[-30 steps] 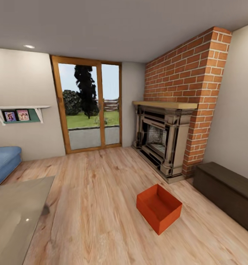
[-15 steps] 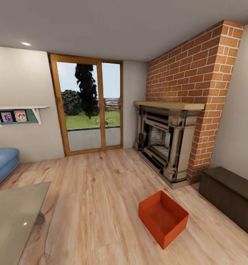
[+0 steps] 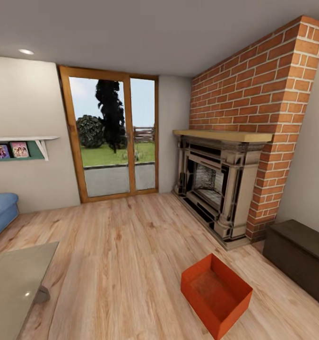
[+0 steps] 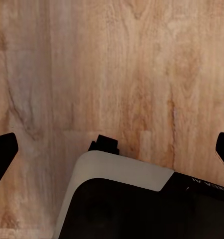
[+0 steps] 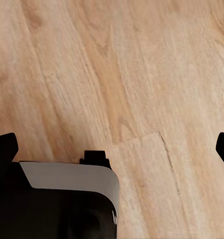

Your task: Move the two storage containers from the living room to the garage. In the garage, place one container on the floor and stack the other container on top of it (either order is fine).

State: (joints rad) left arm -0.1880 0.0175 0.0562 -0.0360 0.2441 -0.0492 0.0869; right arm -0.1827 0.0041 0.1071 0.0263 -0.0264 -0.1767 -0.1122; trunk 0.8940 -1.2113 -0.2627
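On the wood-plank floor (image 3: 131, 264) before the fireplace (image 3: 216, 189) sits one orange storage container (image 3: 216, 295), upright, open-top, beside the dark bench (image 3: 298, 257); left claw (image 4: 112, 149) and right claw (image 5: 112, 149) spread wide, empty, hanging floorward since nothing's reachable yet
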